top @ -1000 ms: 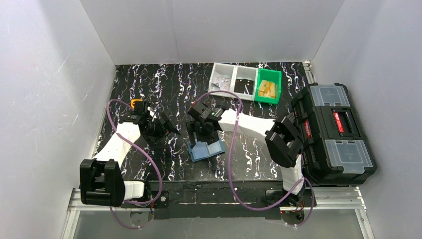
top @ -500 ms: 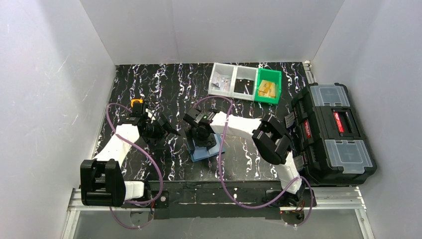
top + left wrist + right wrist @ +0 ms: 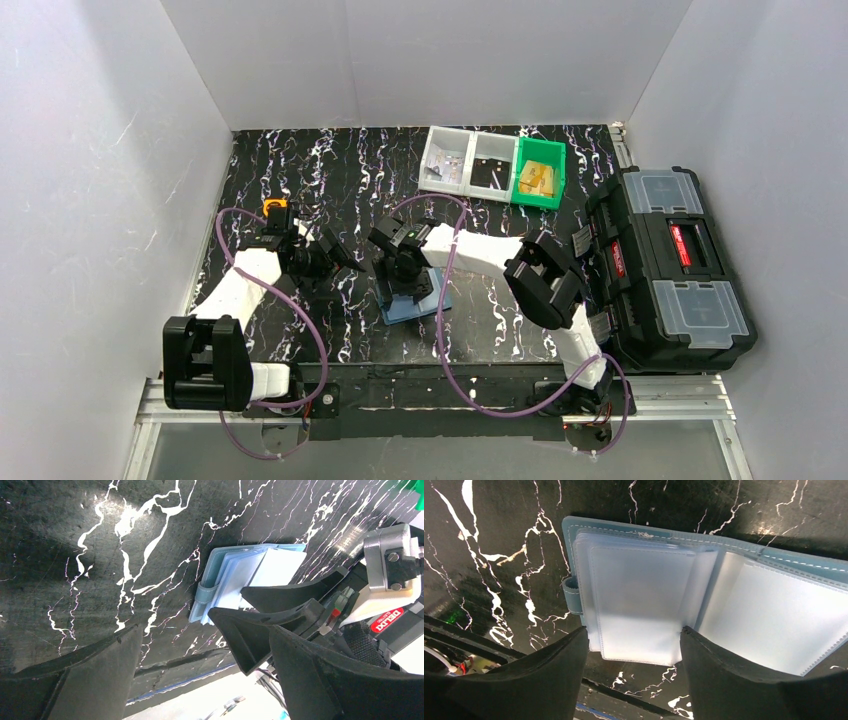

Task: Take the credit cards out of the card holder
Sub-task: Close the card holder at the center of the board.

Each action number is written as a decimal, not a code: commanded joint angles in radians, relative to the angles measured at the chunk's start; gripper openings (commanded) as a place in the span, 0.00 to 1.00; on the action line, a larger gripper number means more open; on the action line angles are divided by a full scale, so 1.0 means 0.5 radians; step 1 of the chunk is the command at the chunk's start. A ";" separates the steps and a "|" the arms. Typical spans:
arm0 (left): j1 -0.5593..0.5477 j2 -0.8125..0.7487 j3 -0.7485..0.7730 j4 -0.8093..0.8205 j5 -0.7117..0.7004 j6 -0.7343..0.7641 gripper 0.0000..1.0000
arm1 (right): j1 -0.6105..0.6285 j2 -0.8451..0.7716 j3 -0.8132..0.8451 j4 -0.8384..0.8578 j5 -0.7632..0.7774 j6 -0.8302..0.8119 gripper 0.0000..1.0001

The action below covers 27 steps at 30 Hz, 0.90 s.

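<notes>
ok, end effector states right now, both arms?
Left end effector: open, holding nothing.
Right end effector: open, fingers straddling the clear sleeves of the opened card holder.

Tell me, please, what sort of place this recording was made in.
Most likely a lab robot test cell, not a home: plain white walls enclose a black marbled table, the left arm and right arm are mounted on a metal rail at its near edge, and a toolbox sits beside it.
</notes>
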 commanded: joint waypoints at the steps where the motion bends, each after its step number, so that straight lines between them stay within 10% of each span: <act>1: 0.009 -0.006 -0.033 -0.012 0.060 0.020 0.98 | 0.004 0.092 0.043 -0.073 -0.023 -0.008 0.77; 16: 0.009 -0.001 -0.047 0.019 0.095 0.039 0.98 | 0.002 0.254 0.088 -0.196 -0.026 0.027 0.51; 22: -0.006 0.046 -0.068 0.061 0.189 0.077 0.97 | -0.057 0.167 -0.074 -0.055 -0.113 0.087 0.19; 27: -0.129 0.143 -0.042 0.080 0.203 0.117 0.70 | -0.132 0.013 -0.308 0.236 -0.308 0.118 0.13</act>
